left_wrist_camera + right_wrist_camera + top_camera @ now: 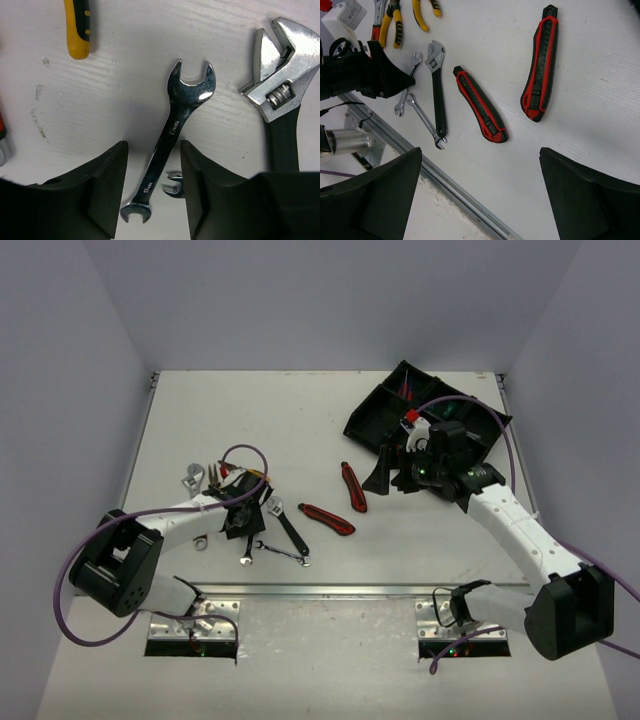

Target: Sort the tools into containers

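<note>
A silver open-ended wrench [175, 135] lies flat on the white table, its lower shaft between the fingers of my left gripper [152, 167]. The jaws stand narrow on either side of it, with a gap showing on each side. A smaller wrench [174, 184] peeks out beside the right finger. A black-handled adjustable wrench [282, 100] lies to the right. In the top view my left gripper [243, 523] is low over this cluster. My right gripper [385, 475] hangs wide open and empty beside the black tray [365, 420], above two red-black utility knives [480, 105] [541, 62].
Yellow-handled pliers [390, 25] lie at the far side of the left cluster, and one yellow handle tip [77, 25] shows in the left wrist view. A metal rail [330, 590] runs along the table's near edge. Red and green screwdrivers [407, 388] lie in the tray.
</note>
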